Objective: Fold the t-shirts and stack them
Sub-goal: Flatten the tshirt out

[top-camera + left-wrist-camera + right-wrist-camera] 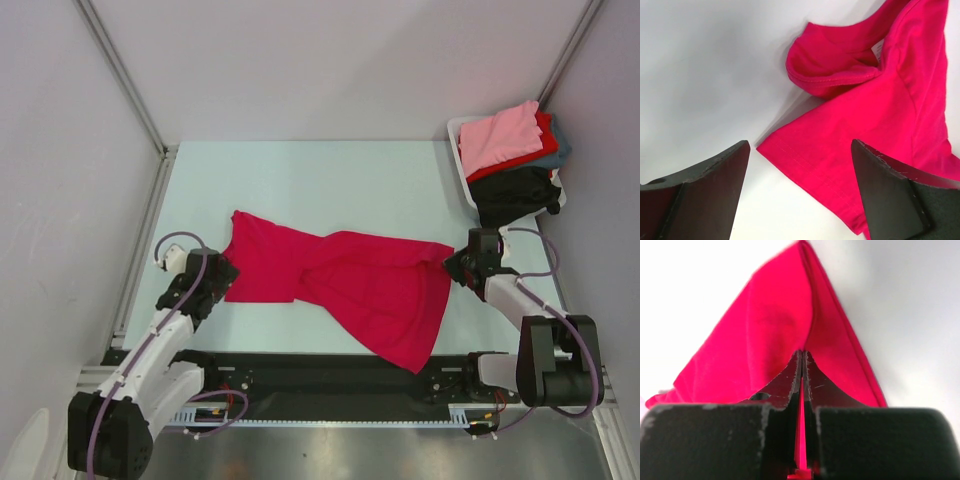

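A crimson-magenta t-shirt (350,280) lies spread and rumpled across the middle of the table, one end hanging toward the near edge. My left gripper (222,272) is open just at the shirt's left edge; in the left wrist view the sleeve hem (840,165) lies between the spread fingers (715,185). My right gripper (455,262) is shut on the shirt's right corner; the right wrist view shows cloth (785,335) pinched between the closed fingertips (790,375).
A white bin (462,140) at the back right holds a loose pile of shirts: light pink (500,135) on top, red, grey-teal and black (515,195) beneath. Metal frame posts and walls bound the table on both sides.
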You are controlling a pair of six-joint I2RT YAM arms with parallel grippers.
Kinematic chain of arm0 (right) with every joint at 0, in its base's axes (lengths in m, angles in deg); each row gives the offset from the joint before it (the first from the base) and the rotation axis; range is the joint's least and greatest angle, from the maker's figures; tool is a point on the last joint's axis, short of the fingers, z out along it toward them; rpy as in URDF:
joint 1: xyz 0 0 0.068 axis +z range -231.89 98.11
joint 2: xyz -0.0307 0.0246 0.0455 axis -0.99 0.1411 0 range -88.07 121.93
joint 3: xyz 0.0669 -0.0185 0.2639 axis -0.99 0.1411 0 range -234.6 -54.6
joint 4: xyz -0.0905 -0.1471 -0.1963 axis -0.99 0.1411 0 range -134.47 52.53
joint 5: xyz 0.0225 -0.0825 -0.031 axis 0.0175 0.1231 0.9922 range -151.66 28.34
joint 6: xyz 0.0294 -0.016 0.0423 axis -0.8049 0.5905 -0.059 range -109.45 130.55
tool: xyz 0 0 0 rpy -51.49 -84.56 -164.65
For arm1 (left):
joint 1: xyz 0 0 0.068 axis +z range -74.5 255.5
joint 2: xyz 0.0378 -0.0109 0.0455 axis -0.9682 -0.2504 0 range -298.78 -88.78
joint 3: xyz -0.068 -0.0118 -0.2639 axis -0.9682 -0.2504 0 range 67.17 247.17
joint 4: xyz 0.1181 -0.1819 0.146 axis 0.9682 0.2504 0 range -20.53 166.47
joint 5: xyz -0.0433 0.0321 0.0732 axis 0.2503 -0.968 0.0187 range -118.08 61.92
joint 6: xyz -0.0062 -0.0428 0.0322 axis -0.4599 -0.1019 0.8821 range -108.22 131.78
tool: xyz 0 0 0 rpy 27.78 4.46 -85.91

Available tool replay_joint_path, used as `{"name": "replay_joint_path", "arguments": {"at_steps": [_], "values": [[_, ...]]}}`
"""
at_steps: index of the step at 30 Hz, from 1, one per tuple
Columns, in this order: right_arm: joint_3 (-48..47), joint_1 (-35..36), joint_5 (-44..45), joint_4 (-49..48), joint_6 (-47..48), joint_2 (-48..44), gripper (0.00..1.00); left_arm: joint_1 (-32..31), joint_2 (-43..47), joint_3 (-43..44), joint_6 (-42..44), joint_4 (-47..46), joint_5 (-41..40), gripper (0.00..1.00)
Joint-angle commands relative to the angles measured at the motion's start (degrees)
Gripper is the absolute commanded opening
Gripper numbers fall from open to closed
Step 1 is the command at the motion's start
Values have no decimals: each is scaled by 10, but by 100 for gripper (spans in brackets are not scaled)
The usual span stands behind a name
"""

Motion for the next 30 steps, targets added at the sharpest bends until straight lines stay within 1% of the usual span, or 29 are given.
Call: {"name": "replay_joint_path", "arguments": {"at_steps": [1,7,12,14,17,20,22,26,30], "values": [[-24,-2,15,7,13,-24,0,6,-10,9,15,-13,9,88],[-37,-3,4,4,17,-30,0,6,-38,-5,18,-22,20,85],[-34,-1,14,-1,25,-33,0,6,-62,-12,18,-21,23,78],[-33,3,28,3,28,-40,0,6,-63,-17,17,-16,23,78],[-28,3,36,0,29,-49,0,6,-64,-19,7,1,21,71],[-23,3,35,-5,27,-48,0,6,-62,-22,0,5,24,67],[-21,2,29,-8,26,-46,0,6,-67,-24,-3,0,26,66],[-20,3,25,-4,25,-48,0,6,-90,-23,-6,-20,26,56],[-13,3,26,-8,24,-57,0,6,-123,-25,-12,-49,42,52]]}}
